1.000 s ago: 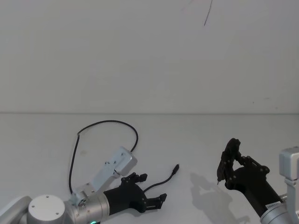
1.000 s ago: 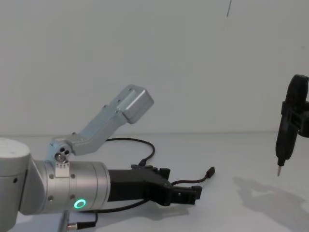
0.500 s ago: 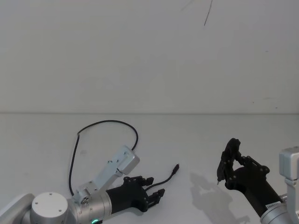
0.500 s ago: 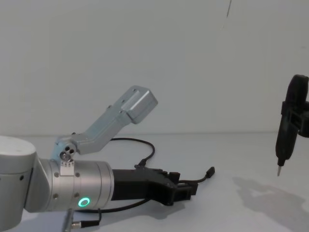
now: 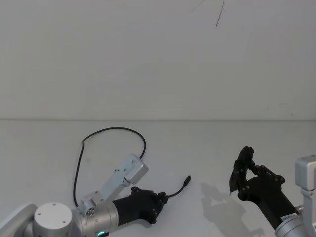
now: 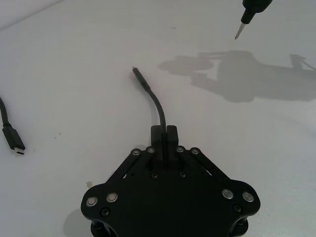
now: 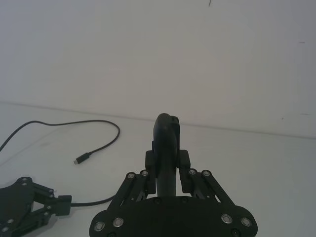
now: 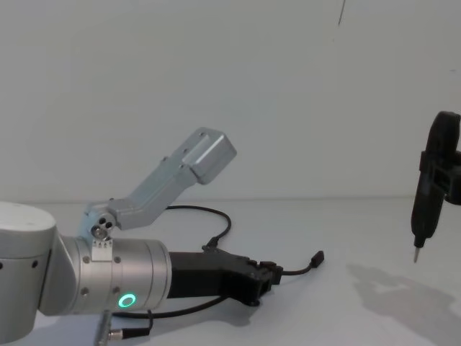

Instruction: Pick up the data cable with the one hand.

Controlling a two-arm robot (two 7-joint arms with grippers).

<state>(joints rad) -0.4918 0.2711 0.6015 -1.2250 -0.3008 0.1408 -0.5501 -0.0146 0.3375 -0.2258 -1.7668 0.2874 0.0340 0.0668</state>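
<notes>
The data cable [image 5: 118, 129] is a thin black cord looping across the white table, with one plug [image 5: 186, 179] pointing right. My left gripper [image 5: 159, 199], black on a silver arm with a green light ring [image 8: 127, 300], lies low over the table and is shut on the cable a short way behind that plug. The left wrist view shows the cable [image 6: 155, 101] coming out from between the closed fingertips [image 6: 170, 132]. The cable's other plug [image 6: 12, 138] lies loose on the table. My right gripper [image 5: 249, 170] hovers at the right, shut on a dark pen-like tool [image 8: 430, 187] with its metal tip down.
The white table [image 5: 207, 143] meets a plain white wall [image 5: 158, 59] at the back. The pen-like tool's shadow [image 8: 396, 288] falls on the bare surface to the right of the cable.
My left gripper has closed from open onto the cable behind its right-hand plug. That plug has shifted slightly. The right arm has not moved.
</notes>
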